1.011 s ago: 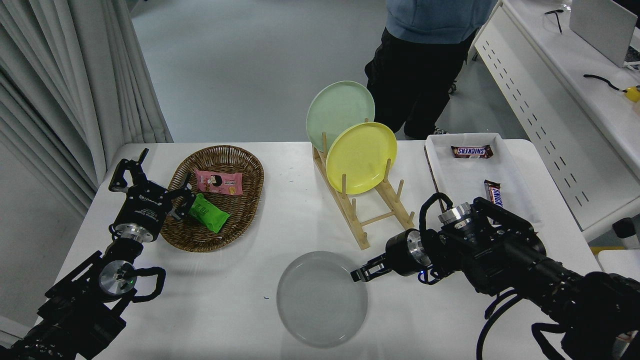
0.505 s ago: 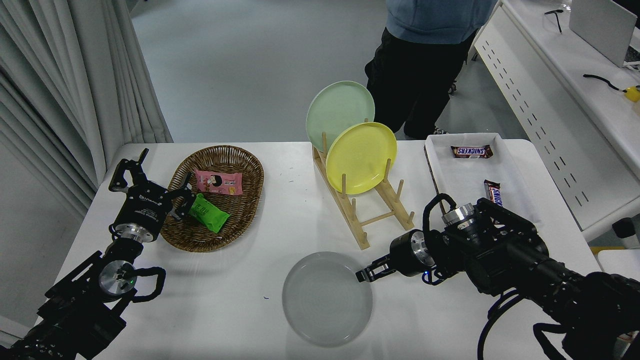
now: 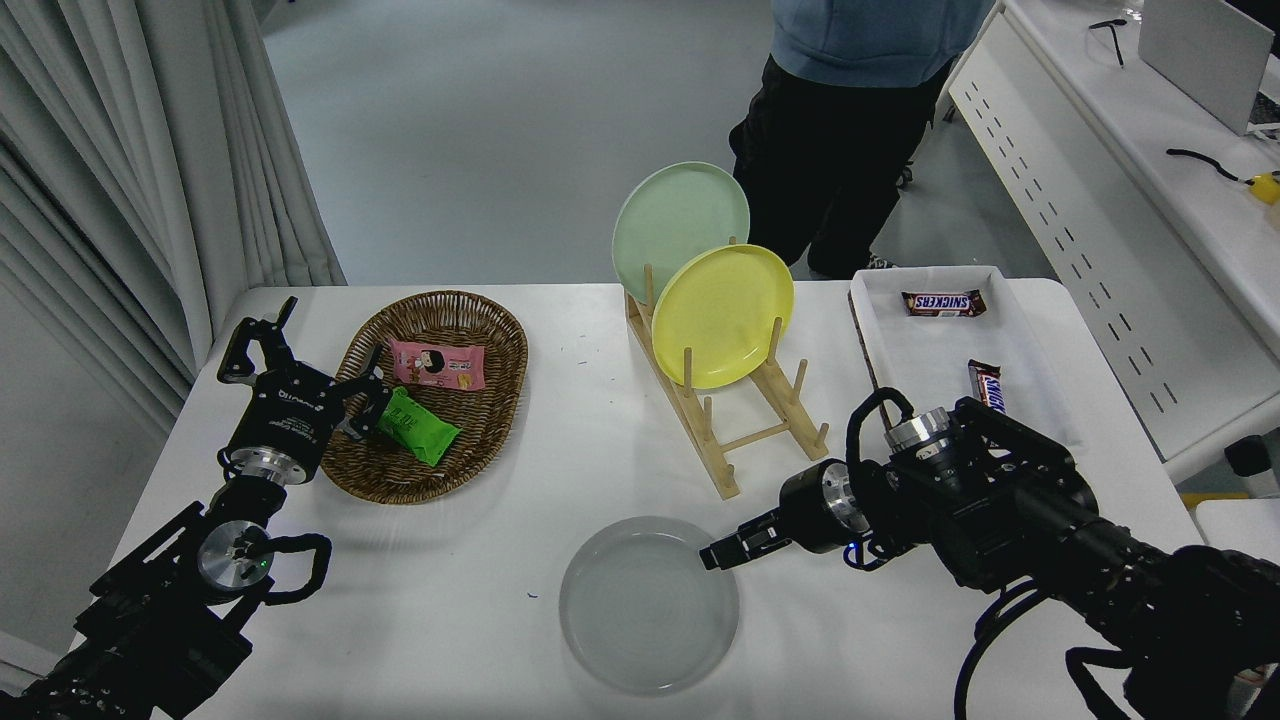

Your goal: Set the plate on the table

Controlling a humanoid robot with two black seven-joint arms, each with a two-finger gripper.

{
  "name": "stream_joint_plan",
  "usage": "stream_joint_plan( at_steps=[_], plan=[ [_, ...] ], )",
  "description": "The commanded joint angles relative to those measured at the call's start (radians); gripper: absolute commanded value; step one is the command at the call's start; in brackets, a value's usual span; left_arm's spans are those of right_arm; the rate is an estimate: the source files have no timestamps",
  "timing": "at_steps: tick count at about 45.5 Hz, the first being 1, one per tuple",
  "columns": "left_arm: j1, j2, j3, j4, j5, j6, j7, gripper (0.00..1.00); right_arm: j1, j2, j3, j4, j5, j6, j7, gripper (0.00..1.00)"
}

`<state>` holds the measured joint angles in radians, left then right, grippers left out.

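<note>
White table [image 3: 480, 620], grey plate [image 3: 640, 610] flat, right gripper [image 3: 722, 553] open at its rim.

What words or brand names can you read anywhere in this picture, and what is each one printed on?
"SNICKERS": on the chocolate bar at the far end of the white tray, printed upside down from this view.
Second chocolate bar in the tray: wrapper print too small to read.
Pink snack pack and green snack pack in the basket: print too blurred to read.
Left gripper: white lettering on its body, too small to read.
</note>
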<state>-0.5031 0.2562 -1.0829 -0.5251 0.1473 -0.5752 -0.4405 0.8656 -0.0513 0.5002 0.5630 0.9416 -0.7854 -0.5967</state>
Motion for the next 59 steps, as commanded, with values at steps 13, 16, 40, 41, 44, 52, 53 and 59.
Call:
stream_joint_plan(
  at_steps=[13, 16, 40, 41, 44, 52, 53, 59],
  plan=[
    [0.000, 0.000, 0.000, 0.000, 0.000, 0.000, -0.001, 1.00, 0.033, -0.101, -0.005, 0.314, 0.037, 0.000, -0.017, 1.00],
    [0.000, 0.000, 0.001, 0.000, 0.000, 0.000, 0.000, 1.00, 0.036, -0.116, -0.011, 0.383, 0.032, 0.000, -0.015, 1.00],
    [0.000, 0.000, 0.000, 0.000, 0.000, 0.000, -0.001, 1.00, 0.121, -0.326, -0.011, 0.673, -0.003, 0.248, -0.006, 1.00],
    [0.000, 0.000, 0.000, 0.000, 0.000, 0.000, 0.000, 1.00, 0.124, -0.329, -0.011, 0.675, -0.004, 0.273, -0.005, 1.00],
    [0.000, 0.000, 0.000, 0.000, 0.000, 0.000, -0.001, 1.00, 0.125, -0.349, -0.003, 0.680, -0.014, 0.334, -0.003, 1.00],
    [0.000, 0.000, 0.000, 0.000, 0.000, 0.000, 0.000, 1.00, 0.122, -0.418, 0.011, 0.689, -0.012, 0.670, -0.006, 1.00],
    [0.000, 0.000, 0.000, -0.001, 0.000, 0.000, 0.000, 1.00, 0.122, -0.424, 0.011, 0.692, -0.012, 0.704, -0.005, 1.00],
    [0.000, 0.000, 0.000, 0.000, 0.000, 0.000, 0.000, 1.00, 0.122, -0.432, 0.029, 0.684, -0.040, 0.807, 0.020, 1.00]
  ],
)
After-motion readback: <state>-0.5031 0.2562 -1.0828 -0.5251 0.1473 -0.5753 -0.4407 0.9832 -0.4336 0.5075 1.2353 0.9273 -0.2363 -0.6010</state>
